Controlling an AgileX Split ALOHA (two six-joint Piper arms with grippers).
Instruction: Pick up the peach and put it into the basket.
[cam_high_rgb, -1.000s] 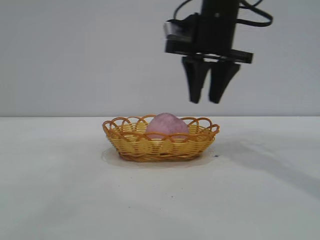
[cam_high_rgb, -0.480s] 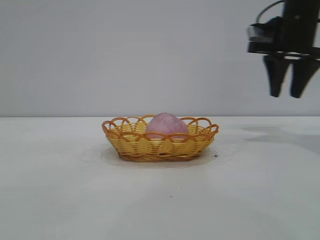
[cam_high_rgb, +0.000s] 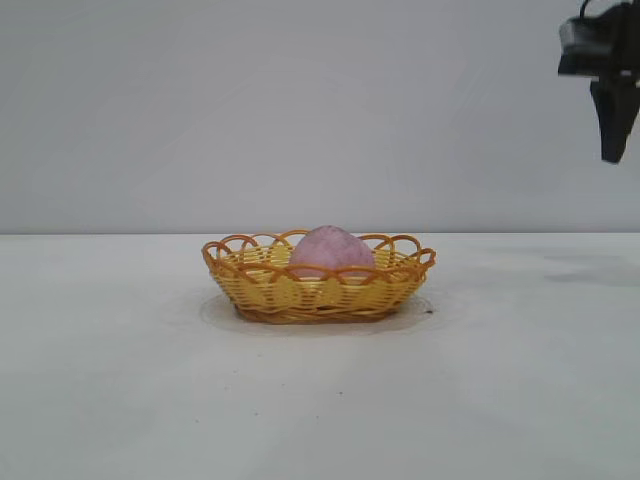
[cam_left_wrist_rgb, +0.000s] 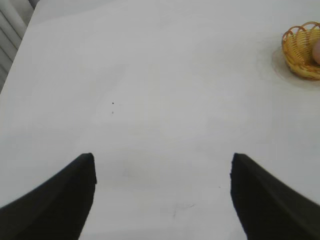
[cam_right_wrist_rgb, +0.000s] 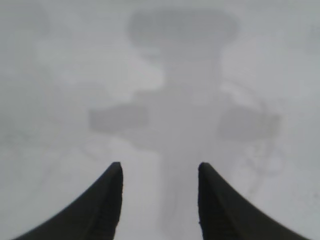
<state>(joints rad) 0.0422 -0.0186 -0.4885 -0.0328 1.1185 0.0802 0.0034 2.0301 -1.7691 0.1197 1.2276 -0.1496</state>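
The dusty pink peach (cam_high_rgb: 332, 249) lies inside the yellow-orange woven basket (cam_high_rgb: 270, 288) at the middle of the white table. The basket also shows far off in the left wrist view (cam_left_wrist_rgb: 299, 52), with a sliver of the peach (cam_left_wrist_rgb: 317, 51) at the frame's edge. My right gripper (cam_high_rgb: 613, 140) hangs high at the far right edge of the exterior view, well away from the basket. In its wrist view it (cam_right_wrist_rgb: 160, 172) is open and empty above bare table. My left gripper (cam_left_wrist_rgb: 162, 162) is open and empty over bare table, far from the basket; it is not in the exterior view.
The white table (cam_high_rgb: 320, 400) spreads flat on all sides of the basket, with a plain grey wall behind. The right arm's shadow falls on the table below it in the right wrist view (cam_right_wrist_rgb: 180, 115).
My right gripper has moved from above the basket's right side away to the right and a little upward, now partly out of the exterior view. The peach and basket stay put.
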